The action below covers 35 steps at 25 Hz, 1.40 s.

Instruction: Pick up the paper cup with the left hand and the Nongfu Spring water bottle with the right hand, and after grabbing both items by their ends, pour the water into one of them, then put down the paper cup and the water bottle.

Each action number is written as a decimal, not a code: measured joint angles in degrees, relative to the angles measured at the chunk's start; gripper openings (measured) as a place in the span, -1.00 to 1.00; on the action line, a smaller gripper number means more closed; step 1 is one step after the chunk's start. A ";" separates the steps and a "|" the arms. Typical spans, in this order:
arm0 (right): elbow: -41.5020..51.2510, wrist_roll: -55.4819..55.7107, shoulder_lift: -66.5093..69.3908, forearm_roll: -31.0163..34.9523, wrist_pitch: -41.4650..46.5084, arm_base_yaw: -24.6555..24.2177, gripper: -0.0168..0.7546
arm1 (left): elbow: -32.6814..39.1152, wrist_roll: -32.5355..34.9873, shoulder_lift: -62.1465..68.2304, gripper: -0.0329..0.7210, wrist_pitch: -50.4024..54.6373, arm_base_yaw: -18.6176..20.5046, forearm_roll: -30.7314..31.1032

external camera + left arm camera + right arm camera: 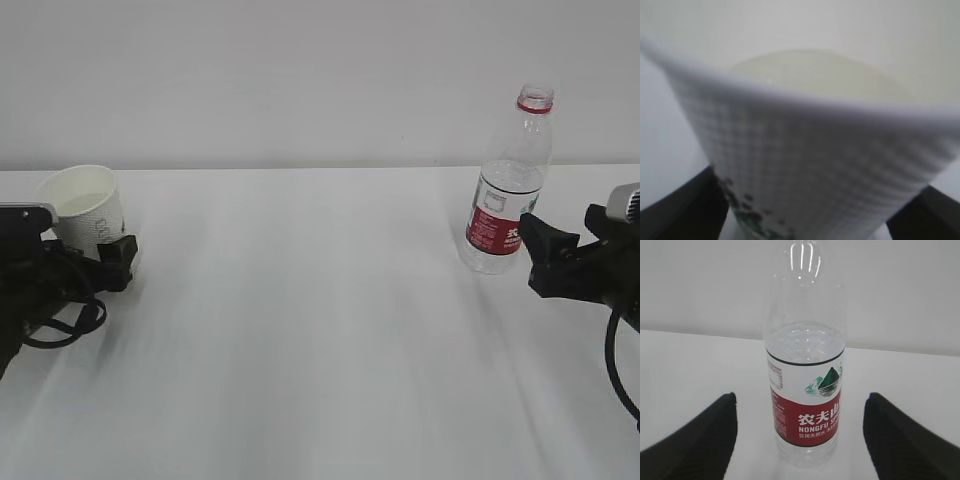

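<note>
The paper cup stands at the far left of the white table, with a pale pool of water inside. My left gripper sits low around the cup's base. In the left wrist view the cup fills the frame, and thin light gaps show between it and the black fingers on both sides, so the left gripper is open. The Nongfu Spring water bottle stands upright at the right, uncapped. My right gripper is open, its fingers well apart on either side of the bottle.
A plain pale wall runs behind the table's far edge. The left arm's black cable loops on the table beside the cup. White tabletop stretches between the two arms.
</note>
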 joint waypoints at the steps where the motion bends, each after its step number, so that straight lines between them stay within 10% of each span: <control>1: 0.00 0.00 0.00 0.00 0.00 0.00 0.57 | 0.35 0.00 -0.70 0.91 0.00 0.00 0.00; 35: 0.98 -0.58 -13.24 -0.61 6.68 0.00 0.57 | 16.45 0.00 -20.65 0.86 0.39 0.00 0.31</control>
